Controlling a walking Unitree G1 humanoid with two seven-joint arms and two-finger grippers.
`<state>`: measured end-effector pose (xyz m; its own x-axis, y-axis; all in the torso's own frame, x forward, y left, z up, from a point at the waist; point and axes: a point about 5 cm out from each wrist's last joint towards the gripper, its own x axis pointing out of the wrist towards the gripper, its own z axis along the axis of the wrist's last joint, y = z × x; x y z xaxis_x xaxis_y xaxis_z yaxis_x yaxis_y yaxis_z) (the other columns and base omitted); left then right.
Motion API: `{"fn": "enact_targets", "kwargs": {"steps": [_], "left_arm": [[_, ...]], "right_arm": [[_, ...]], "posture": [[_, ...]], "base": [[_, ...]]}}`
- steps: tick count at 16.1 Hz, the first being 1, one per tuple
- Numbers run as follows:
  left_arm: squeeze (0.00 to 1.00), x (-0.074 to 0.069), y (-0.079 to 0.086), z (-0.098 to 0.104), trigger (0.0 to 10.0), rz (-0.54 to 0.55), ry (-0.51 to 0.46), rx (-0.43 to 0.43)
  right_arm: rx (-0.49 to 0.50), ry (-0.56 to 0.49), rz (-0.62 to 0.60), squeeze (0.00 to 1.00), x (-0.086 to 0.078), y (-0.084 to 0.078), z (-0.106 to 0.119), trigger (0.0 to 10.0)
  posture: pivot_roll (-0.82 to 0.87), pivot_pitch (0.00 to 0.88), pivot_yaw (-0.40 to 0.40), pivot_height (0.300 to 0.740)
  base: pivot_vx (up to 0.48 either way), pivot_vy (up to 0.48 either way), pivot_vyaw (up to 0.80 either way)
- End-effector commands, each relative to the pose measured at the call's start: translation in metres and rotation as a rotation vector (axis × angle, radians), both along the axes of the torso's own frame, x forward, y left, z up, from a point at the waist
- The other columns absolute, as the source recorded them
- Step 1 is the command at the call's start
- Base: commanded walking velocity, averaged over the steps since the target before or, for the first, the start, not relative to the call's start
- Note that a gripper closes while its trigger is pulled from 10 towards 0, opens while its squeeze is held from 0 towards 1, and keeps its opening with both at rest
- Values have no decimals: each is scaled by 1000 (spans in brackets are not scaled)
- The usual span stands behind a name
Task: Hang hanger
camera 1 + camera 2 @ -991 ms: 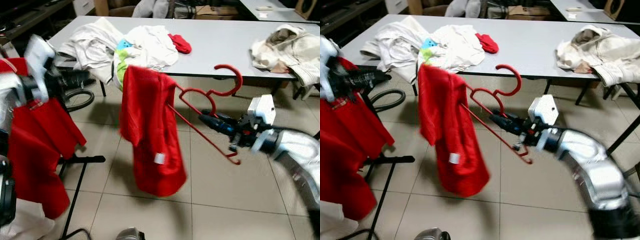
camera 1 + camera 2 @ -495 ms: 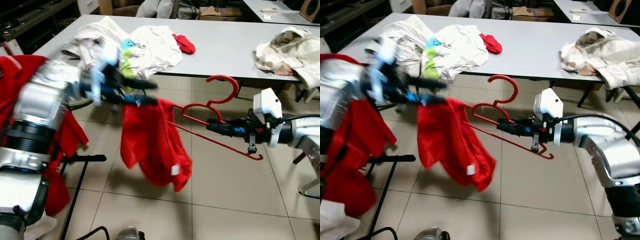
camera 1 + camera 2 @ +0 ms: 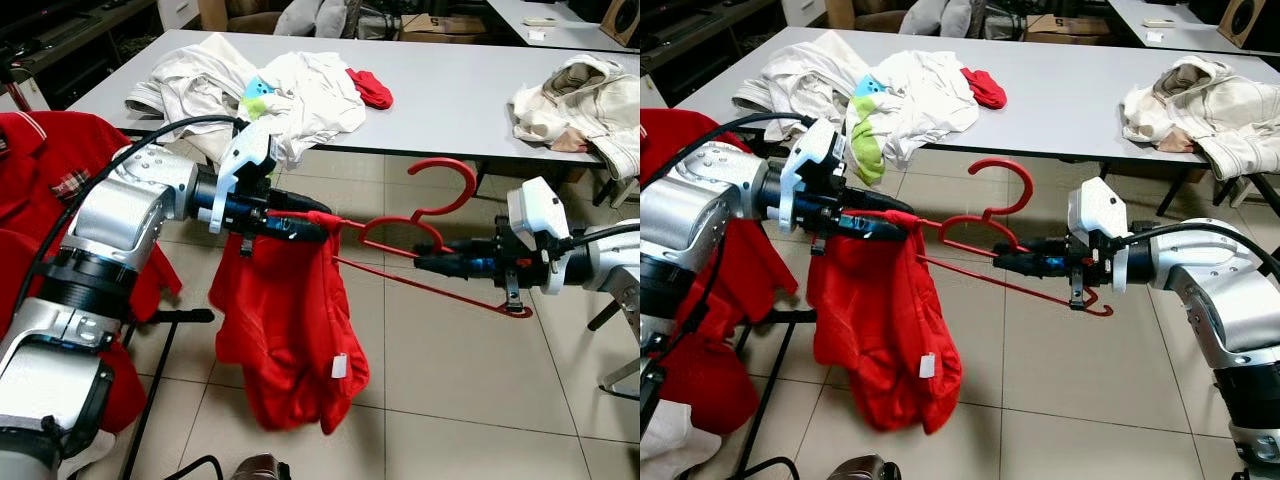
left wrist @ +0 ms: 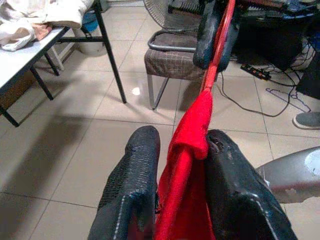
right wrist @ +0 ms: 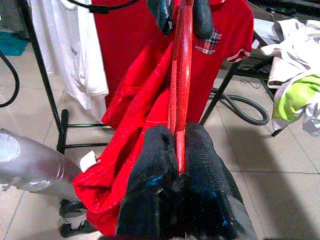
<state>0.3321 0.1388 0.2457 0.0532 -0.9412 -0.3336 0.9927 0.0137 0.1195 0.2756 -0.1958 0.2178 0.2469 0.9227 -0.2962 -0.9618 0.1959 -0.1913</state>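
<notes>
A red hanger (image 3: 440, 215) is held level in the air in front of the table, hook up. My right gripper (image 3: 425, 264) is shut on its upper bar near the hook's base, which the right wrist view shows as fingers (image 5: 200, 150) pinching the red bar (image 5: 181, 75). My left gripper (image 3: 318, 224) is open around the hanger's left shoulder end together with the cloth over it. A red garment (image 3: 285, 340) droops from that end toward the floor. In the left wrist view, red cloth (image 4: 192, 150) and the hanger arm sit between the black fingers (image 4: 132, 170).
The grey table (image 3: 450, 90) behind carries a white clothes pile (image 3: 290, 85), a small red item (image 3: 370, 88) and a beige jacket (image 3: 575, 90). Red shirts (image 3: 40, 170) hang on a rack at the left, its black foot (image 3: 165, 318) on the tiled floor.
My left arm swung in from the far left and came around the hanger's left end. The right gripper levelled the hanger. The garment now hangs lower.
</notes>
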Motion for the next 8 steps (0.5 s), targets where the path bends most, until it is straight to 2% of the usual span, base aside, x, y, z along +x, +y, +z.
{"fn": "enact_targets", "kwargs": {"steps": [1, 5, 8], "left_arm": [[0, -1, 0, 10, 0, -28, -15, 4], [0, -7, -1, 7, 0, -106, 46, 10], [0, -6, 0, 5, 0, -100, 53, 5]], "right_arm": [[-1, -48, 25, 0, 1, 1, 12, 10000], [-4, -53, 35, 0, 3, 1, 14, 10000], [-5, -44, 44, 0, 3, 0, 16, 10000]], "posture": [[-27, 0, 47, 740], [-26, 0, 47, 740], [-26, 0, 45, 740]], "base": [[0, 0, 0], [0, 0, 0], [0, 0, 0]]}}
